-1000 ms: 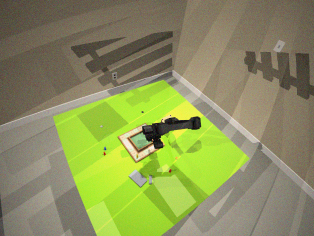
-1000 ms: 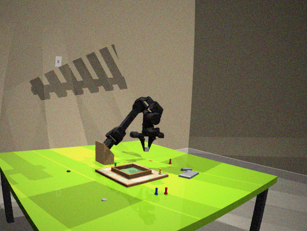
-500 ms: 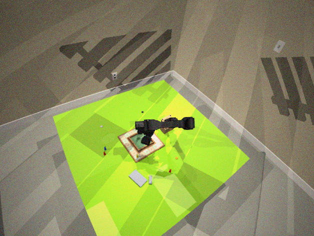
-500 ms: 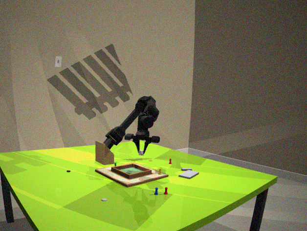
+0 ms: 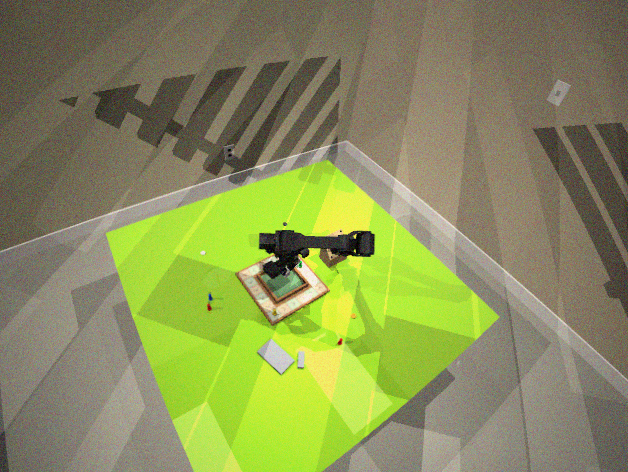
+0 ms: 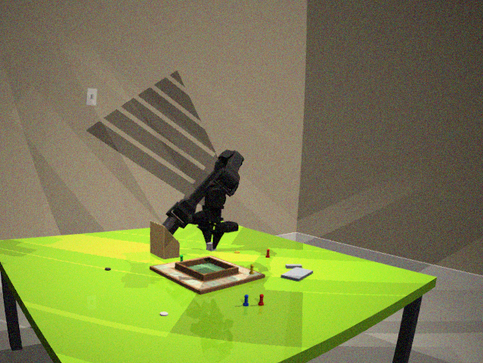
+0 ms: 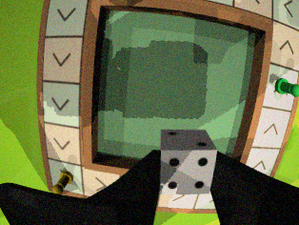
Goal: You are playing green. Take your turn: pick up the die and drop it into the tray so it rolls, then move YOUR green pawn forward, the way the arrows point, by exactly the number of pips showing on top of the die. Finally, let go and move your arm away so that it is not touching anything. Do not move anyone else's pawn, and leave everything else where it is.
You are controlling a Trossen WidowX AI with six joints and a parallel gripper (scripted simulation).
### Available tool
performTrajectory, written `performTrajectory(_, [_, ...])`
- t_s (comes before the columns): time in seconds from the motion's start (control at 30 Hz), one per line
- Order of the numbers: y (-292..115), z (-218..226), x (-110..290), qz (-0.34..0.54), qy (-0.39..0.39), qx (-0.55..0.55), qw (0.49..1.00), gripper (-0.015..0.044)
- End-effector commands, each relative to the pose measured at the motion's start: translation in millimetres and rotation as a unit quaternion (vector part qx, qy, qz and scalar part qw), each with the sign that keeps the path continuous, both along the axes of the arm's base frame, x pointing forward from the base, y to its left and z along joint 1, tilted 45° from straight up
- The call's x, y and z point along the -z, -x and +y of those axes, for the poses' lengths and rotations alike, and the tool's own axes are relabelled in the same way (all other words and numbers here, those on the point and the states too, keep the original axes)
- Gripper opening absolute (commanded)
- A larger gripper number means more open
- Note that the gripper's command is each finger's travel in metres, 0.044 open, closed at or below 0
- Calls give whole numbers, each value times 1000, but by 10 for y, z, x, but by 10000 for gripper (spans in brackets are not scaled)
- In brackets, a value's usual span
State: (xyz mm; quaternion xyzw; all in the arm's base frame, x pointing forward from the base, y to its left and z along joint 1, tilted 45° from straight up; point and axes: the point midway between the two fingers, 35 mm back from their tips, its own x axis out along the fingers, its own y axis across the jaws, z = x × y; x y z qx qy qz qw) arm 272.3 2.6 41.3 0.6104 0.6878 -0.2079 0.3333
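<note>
Black hand [image 7: 185, 174] points straight down, gripping the die [image 7: 185, 165] (four-pip side visible) above the tray [image 7: 102, 84]

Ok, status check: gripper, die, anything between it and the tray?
Gripper shut on the die. Die held above the tray's near rim, over the board. Green pawn on the track beside the tray, untouched. Nothing blocking the drop.

3 views: high overhead, low side, and wrist

The top view looks steeply down from afar on the gripper [image 5: 278, 267]; the exterior faces it level across the table [image 6: 351, 300]; the wrist looks close past the fingers into the tray [image 7: 177, 84] directly beneath, seen in all 3.
</note>
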Motion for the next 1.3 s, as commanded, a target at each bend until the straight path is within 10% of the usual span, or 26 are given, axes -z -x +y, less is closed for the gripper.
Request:
performTrajectory(0.0, [-20, -90, 138, 45, 2, 47, 998, 0])
performTrajectory(1.27, [68, -23, 204, 2, 409, 78, 909, 0])
